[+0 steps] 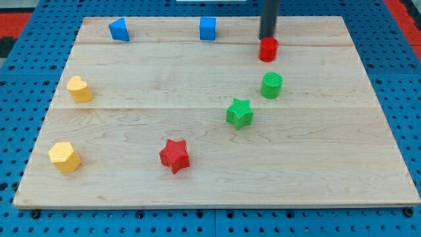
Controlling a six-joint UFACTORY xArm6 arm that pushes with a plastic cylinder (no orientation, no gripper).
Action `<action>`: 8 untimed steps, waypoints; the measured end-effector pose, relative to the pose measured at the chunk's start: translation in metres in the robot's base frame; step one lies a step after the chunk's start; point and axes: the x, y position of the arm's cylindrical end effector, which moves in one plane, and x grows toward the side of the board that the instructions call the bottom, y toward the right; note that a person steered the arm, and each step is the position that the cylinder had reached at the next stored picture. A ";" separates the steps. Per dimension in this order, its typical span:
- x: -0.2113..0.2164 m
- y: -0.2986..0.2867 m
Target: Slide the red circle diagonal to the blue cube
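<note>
The red circle (268,49), a short red cylinder, stands near the view's top, right of centre. The blue cube (208,28) sits at the board's top edge, to the left of and slightly above the red circle. My tip (267,37) is directly above the red circle in the view, touching or nearly touching its far side. The dark rod rises out of the view's top.
A blue wedge-like block (119,29) sits at the top left. A green cylinder (272,85) lies just below the red circle, a green star (240,112) below-left of it. A red star (175,155), a yellow heart (79,89) and a yellow hexagon (64,157) lie lower and left.
</note>
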 end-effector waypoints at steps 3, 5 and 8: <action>0.059 -0.010; 0.082 -0.028; 0.077 0.012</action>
